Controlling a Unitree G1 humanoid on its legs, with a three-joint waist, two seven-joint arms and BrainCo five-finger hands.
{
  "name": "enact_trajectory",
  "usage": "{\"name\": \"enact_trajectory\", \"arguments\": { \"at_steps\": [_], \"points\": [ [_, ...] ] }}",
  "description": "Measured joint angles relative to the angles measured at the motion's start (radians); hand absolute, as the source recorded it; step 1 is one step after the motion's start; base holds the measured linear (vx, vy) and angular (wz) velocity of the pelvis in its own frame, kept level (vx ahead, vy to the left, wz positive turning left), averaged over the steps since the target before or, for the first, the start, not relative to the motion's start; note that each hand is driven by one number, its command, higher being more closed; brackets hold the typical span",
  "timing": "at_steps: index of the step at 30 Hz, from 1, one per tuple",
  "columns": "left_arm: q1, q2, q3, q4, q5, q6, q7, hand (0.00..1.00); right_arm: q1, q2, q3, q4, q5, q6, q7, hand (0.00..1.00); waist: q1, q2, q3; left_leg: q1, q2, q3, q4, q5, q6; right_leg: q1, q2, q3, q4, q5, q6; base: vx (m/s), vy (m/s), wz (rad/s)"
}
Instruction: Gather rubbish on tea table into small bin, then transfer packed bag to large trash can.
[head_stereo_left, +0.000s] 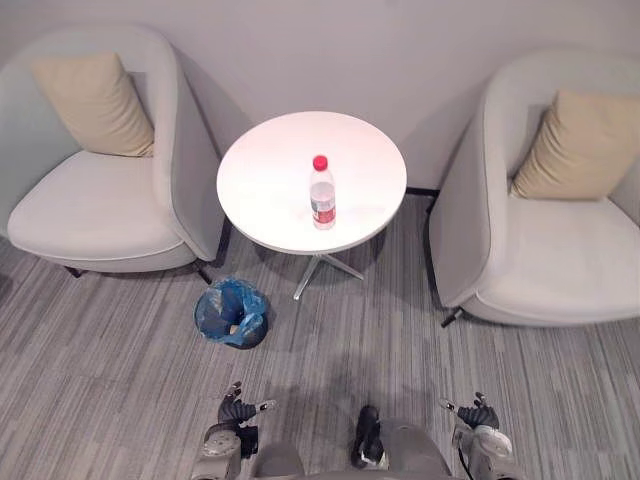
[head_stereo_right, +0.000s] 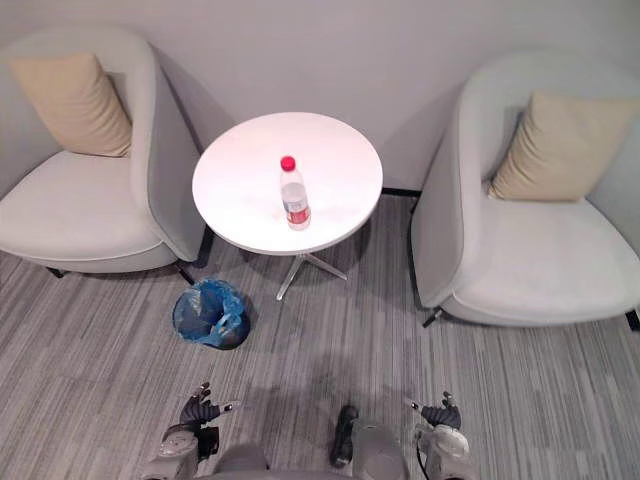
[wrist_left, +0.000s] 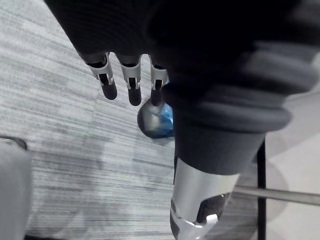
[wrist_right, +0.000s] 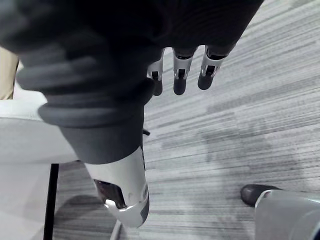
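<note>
A clear plastic bottle (head_stereo_left: 322, 194) with a red cap and red label stands upright near the middle of the round white tea table (head_stereo_left: 262, 172). On the carpet left of the table's foot sits a small bin (head_stereo_left: 231, 313) lined with a blue bag, some rubbish inside; it also peeks past my fingers (wrist_left: 131, 89) in the left wrist view as the small bin (wrist_left: 156, 120). My left hand (head_stereo_left: 236, 410) hangs low near the bottom edge, fingers relaxed and holding nothing. My right hand (head_stereo_left: 478, 412) hangs low at the bottom right, fingers (wrist_right: 180, 75) straight, nothing in it.
Two pale grey armchairs flank the table, the left armchair (head_stereo_left: 100, 205) and the right armchair (head_stereo_left: 545, 260), each with a beige cushion (head_stereo_left: 95, 103). Grey striped carpet (head_stereo_left: 330, 350) lies between me and the table. A wall runs behind.
</note>
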Motion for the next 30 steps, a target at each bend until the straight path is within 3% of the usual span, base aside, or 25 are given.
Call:
{"name": "enact_trajectory", "arguments": {
  "at_steps": [3,5,6,7,9,10,13,14,15,18,21,23,24,25,26,30],
  "points": [
    [-0.018,0.002,0.000,0.001,0.000,0.002,0.001,0.00,-0.020,-0.003,-0.012,0.000,0.007,0.000,-0.001,0.00,0.018,0.001,0.001,-0.040,-0.057,0.046,-0.273,0.000,0.016,0.040,-0.019,0.002,-0.041,0.012,0.014,0.33,0.088,0.00],
    [-0.020,0.001,-0.003,0.001,0.001,0.002,0.000,0.00,-0.022,-0.005,-0.024,-0.001,0.007,0.000,-0.005,0.00,0.017,0.004,0.002,-0.033,-0.108,0.055,-0.514,0.115,0.028,0.060,-0.042,0.004,-0.047,0.004,0.044,0.28,0.165,0.11],
    [-0.018,0.008,-0.003,0.006,0.001,0.002,0.001,0.00,-0.022,0.000,-0.027,0.007,0.007,0.001,-0.012,0.00,0.024,-0.008,0.005,-0.004,-0.135,0.078,-0.574,0.230,0.075,0.077,-0.055,0.021,-0.048,-0.017,0.078,0.31,0.160,0.26],
    [-0.027,0.015,-0.009,0.006,0.001,0.001,0.001,0.00,-0.019,-0.003,-0.019,0.006,0.007,0.002,-0.016,0.00,0.023,-0.019,0.003,0.014,-0.167,0.076,-0.606,0.241,0.085,0.089,-0.073,0.035,-0.076,-0.005,0.093,0.30,0.153,0.33],
    [-0.040,0.030,-0.014,0.005,0.001,0.001,0.001,0.00,-0.025,-0.006,-0.016,0.011,0.006,0.003,-0.018,0.00,0.029,-0.033,0.011,0.015,-0.196,0.075,-0.593,0.235,0.095,0.128,-0.089,0.050,-0.135,0.009,0.114,0.24,0.111,0.31],
    [-0.037,0.038,-0.014,0.006,0.002,0.002,0.001,0.00,-0.034,-0.006,-0.004,0.011,0.005,0.003,-0.018,0.00,0.043,-0.034,0.011,0.020,-0.202,0.082,-0.572,0.221,0.116,0.145,-0.096,0.063,-0.143,0.011,0.117,0.20,0.078,0.11],
    [-0.027,0.047,-0.013,0.013,0.003,0.002,0.001,0.00,-0.059,-0.006,0.005,0.015,-0.007,0.002,-0.016,0.00,0.046,-0.037,0.013,0.056,-0.211,0.093,-0.567,0.193,0.119,0.159,-0.116,0.076,-0.104,0.005,0.127,0.15,0.028,0.02],
    [-0.023,0.046,-0.014,0.029,0.003,0.002,0.000,0.00,-0.067,-0.007,0.005,0.017,-0.028,0.001,-0.015,0.00,0.044,-0.037,0.013,0.084,-0.216,0.103,-0.591,0.143,0.120,0.143,-0.128,0.100,-0.034,-0.022,0.169,0.09,0.050,-0.20],
    [-0.019,0.044,-0.014,0.042,0.003,0.003,0.000,0.00,-0.068,-0.008,0.009,0.019,-0.033,0.001,-0.015,0.00,0.046,-0.040,0.014,0.093,-0.221,0.104,-0.597,0.136,0.119,0.125,-0.139,0.109,0.008,-0.033,0.184,0.06,0.058,-0.34],
    [-0.003,0.056,-0.020,0.049,0.001,0.003,-0.005,0.00,-0.053,-0.011,0.023,0.028,-0.040,0.005,-0.013,0.00,0.038,-0.054,0.007,0.177,-0.261,0.122,-0.685,0.137,0.132,-0.065,-0.228,0.149,0.424,-0.006,0.232,0.06,0.065,-0.17],
    [0.005,0.069,-0.040,0.050,0.001,0.003,-0.005,0.00,-0.040,-0.010,0.052,0.056,-0.041,0.016,-0.009,0.00,0.013,-0.051,0.002,0.218,-0.263,0.101,-0.696,0.130,0.153,-0.136,-0.238,0.140,0.475,-0.075,0.181,0.16,0.036,0.20],
    [0.001,0.073,-0.038,0.050,0.001,0.002,-0.006,0.00,-0.041,-0.011,0.062,0.055,-0.041,0.016,0.000,0.00,-0.013,-0.047,0.000,0.219,-0.247,0.071,-0.690,0.140,0.140,-0.178,-0.194,0.149,0.329,-0.081,0.159,0.17,-0.056,0.50],
    [0.002,0.074,-0.038,0.049,0.002,0.001,-0.006,0.00,-0.040,-0.011,0.062,0.055,-0.040,0.016,0.003,0.00,-0.013,-0.047,-0.002,0.220,-0.244,0.066,-0.688,0.141,0.137,-0.181,-0.180,0.160,0.260,-0.068,0.154,0.19,-0.105,0.43],
    [0.005,0.077,-0.037,0.050,0.003,0.001,-0.007,0.00,-0.038,-0.010,0.062,0.055,-0.039,0.016,0.004,0.00,-0.008,-0.064,-0.010,0.218,-0.257,0.061,-0.680,0.137,0.120,-0.174,-0.162,0.184,0.110,0.033,0.129,0.20,-0.136,0.40],
    [0.003,0.064,-0.036,0.066,0.004,0.004,-0.009,0.00,-0.037,-0.025,0.060,0.060,-0.038,0.016,0.004,0.00,-0.011,-0.048,-0.012,0.221,-0.254,0.037,-0.672,0.124,0.099,-0.165,-0.153,0.183,0.094,0.091,0.107,0.19,-0.113,0.28],
    [0.014,0.044,-0.036,0.078,0.004,0.003,-0.017,0.00,-0.040,-0.044,0.060,0.054,-0.039,0.013,0.005,0.00,-0.012,-0.010,-0.036,0.246,-0.207,0.013,-0.710,0.132,0.076,-0.099,-0.102,0.154,-0.006,0.105,0.091,0.15,-0.133,0.09]
  ]
}}
